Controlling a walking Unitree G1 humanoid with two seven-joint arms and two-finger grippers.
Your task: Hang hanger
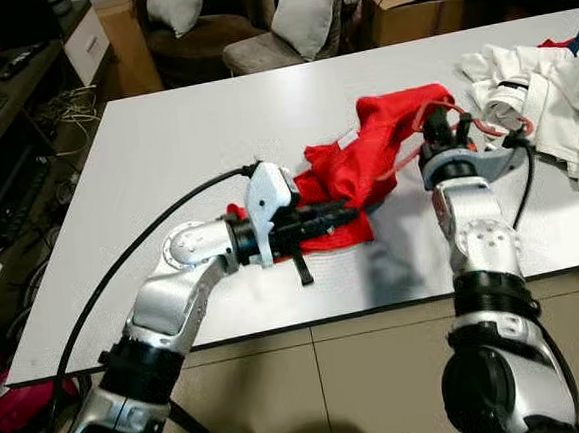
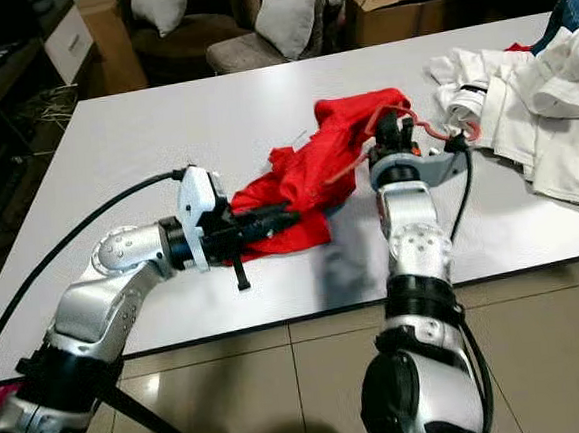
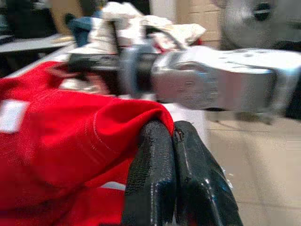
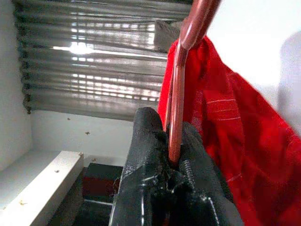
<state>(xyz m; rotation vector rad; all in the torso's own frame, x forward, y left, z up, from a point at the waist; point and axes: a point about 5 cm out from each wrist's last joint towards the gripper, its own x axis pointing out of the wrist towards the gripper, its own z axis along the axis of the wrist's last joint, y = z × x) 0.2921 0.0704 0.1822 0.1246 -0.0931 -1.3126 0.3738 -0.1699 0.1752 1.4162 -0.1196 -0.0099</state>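
Note:
A red garment (image 1: 365, 160) lies crumpled in the middle of the white table (image 1: 193, 134). A thin salmon-red hanger (image 4: 178, 117) runs into it at its far right end. My right gripper (image 1: 451, 134) points level and forward at that end, shut on the hanger wire, with red cloth hanging beside its fingers (image 4: 150, 141). My left gripper (image 1: 345, 215) reaches in low from the left, level with the table. It is shut on the garment's near edge, and cloth folds over its fingertips (image 3: 157, 136). Only part of the hanger is hidden inside the cloth.
A pile of white clothes (image 1: 540, 86) covers the table's right end, close to my right arm. Beyond the table stand chairs with cushions (image 1: 294, 20) and a cardboard box (image 1: 418, 6). A dark cabinet (image 1: 10, 108) with cables runs along the left.

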